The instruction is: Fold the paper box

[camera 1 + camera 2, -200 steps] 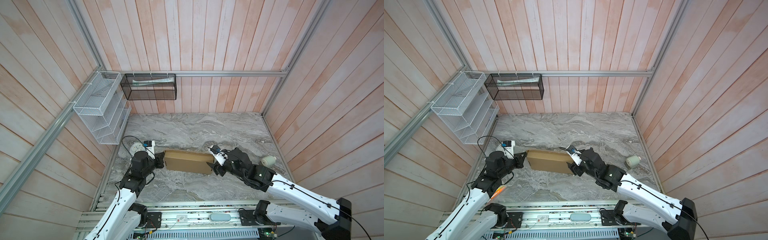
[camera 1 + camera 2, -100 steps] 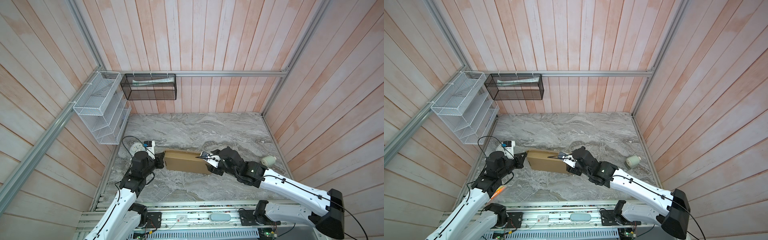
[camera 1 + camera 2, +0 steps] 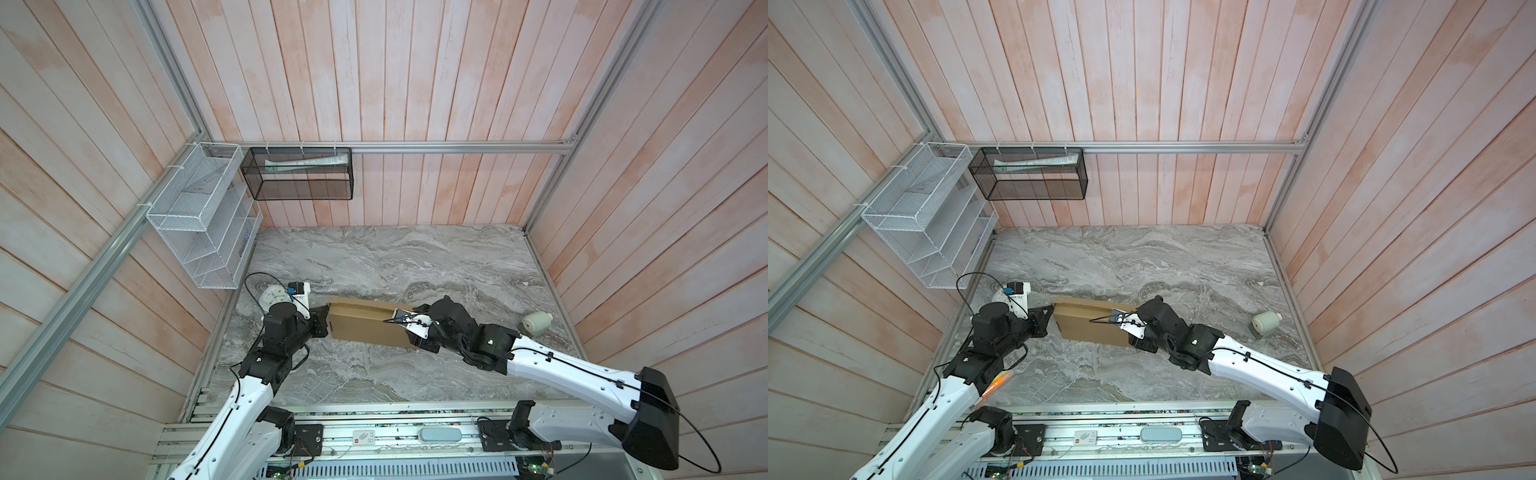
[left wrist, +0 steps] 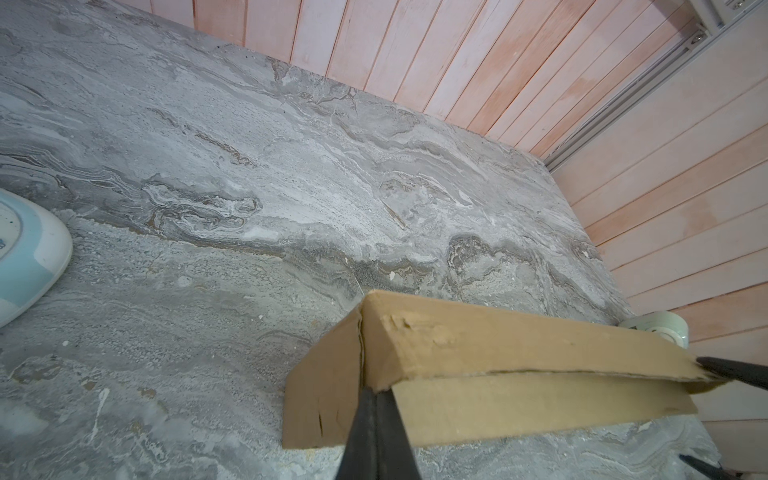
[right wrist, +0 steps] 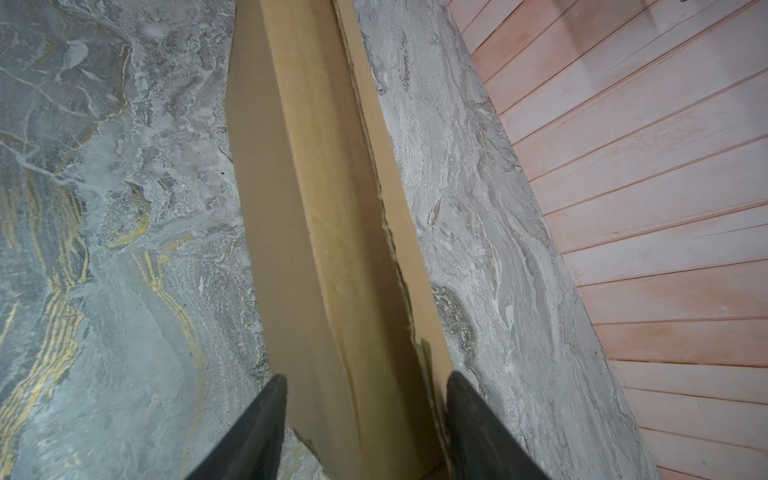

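Lower centre, paper box (image 3: 365, 328): likely light, stiff, with crushable edges.
Your left gripper (image 4: 376, 399) is pinched shut at its end; right gripper (image 5: 366, 374) parted astride it (contact unclear). Grip the side walls.

Paper box (image 5: 316, 208): brown cardboard, long and narrow, lying on grey marbled table (image 5: 104, 249), stretching away from the lens; ragged flap edge along one seam. Right gripper (image 5: 365, 376): two dark fingers (image 5: 257, 428) set apart, straddling the near end; contact with the cardboard possible, unclear. Pink plank wall (image 5: 644, 208) beside the table.
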Tool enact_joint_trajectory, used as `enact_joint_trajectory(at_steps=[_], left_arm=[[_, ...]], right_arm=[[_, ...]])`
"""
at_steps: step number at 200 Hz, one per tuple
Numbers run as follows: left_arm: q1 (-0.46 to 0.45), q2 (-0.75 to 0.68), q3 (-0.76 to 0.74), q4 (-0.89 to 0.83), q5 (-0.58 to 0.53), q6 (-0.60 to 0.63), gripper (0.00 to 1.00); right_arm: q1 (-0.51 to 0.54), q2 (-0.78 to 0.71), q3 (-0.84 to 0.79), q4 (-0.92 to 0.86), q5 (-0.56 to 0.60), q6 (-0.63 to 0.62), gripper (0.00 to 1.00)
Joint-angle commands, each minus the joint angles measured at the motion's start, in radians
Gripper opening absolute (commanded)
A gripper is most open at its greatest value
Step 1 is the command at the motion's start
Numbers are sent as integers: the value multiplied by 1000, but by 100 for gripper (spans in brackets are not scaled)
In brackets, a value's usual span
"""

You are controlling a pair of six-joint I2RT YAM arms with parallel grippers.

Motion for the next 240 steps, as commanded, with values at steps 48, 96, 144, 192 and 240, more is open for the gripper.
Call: enact_joint_trajectory(at_steps=[48, 96, 144, 192, 240], left_arm=[[1, 0, -12, -36, 2, -11, 0], [1, -1, -9, -32, 6, -12, 2], [1, 7, -4, -27, 15, -17, 3], [2, 3, -12, -21, 10, -20, 3], [1, 12, -4, -25, 19, -19, 5]], right_arm=[[11, 52, -27, 61, 15, 19, 51], [11, 66, -31, 91, 51, 31, 49], [8, 77, -32, 104, 51, 17, 48], [4, 81, -34, 99, 25, 7, 54], [-22, 95, -16, 90, 8, 8, 54]])
